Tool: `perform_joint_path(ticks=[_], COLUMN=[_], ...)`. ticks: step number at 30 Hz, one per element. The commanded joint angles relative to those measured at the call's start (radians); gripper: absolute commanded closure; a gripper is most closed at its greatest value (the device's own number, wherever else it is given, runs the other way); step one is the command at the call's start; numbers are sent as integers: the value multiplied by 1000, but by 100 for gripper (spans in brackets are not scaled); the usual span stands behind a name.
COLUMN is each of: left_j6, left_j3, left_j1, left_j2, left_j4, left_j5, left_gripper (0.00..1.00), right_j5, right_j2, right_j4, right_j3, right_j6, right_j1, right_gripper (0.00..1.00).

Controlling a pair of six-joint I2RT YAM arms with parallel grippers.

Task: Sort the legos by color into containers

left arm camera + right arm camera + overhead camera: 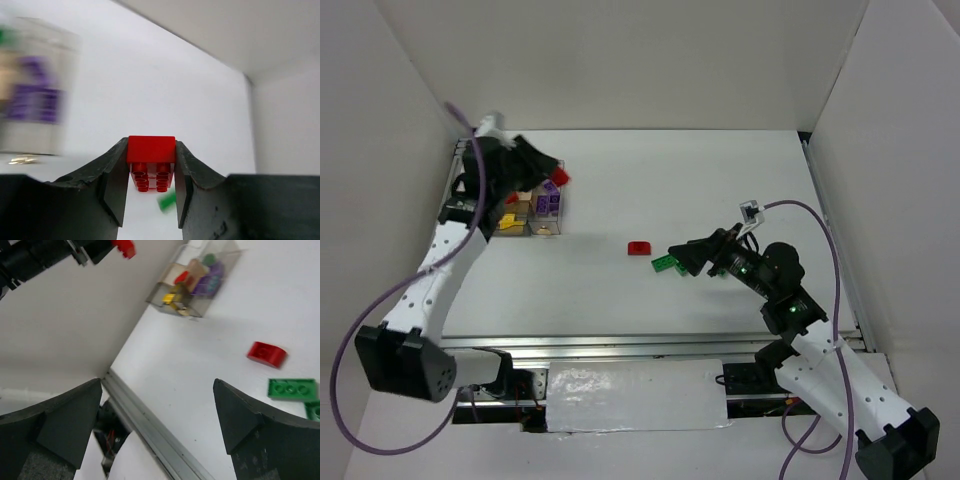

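Observation:
My left gripper [150, 155] is shut on a red lego [150, 149], studs facing down, and holds it in the air. In the top view this red lego [561, 177] hangs at the far right corner of the clear container [548, 232], which holds purple, yellow, red and green legos. A rounded red lego [639, 247] lies mid-table, and green legos [663, 264] lie just right of it. My right gripper [157, 390] is open and empty above the table. The green plate [292, 389] and the rounded red lego [267, 353] lie outside its right finger.
The container [227, 267] stands close to the left wall. A metal rail [150, 425] runs along the table's near edge, below my right gripper. White walls close in the table on the left, back and right.

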Motion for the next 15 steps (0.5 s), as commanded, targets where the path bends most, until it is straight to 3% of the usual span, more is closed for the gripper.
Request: perform_joint_path(ticks=[1,6,10,15], left_j6=[-214,-355,-379,-423], left_j3=[-55,-14,116,130], left_j1=[332,506,552,575], left_j2=[105,352,549,646], left_j4=[-140,24,87,190], left_j5=[-171,-130,7,31], left_gripper=[100,100,100,100], right_j5=[207,147,111,63], right_j2=[10,16,20,33], right_j4=[-119,-132,-129,-102], right_j3=[40,37,22,0], right_j6=[26,0,-9,-1], right_j1=[-1,2,2,2], right_gripper=[0,1,0,0])
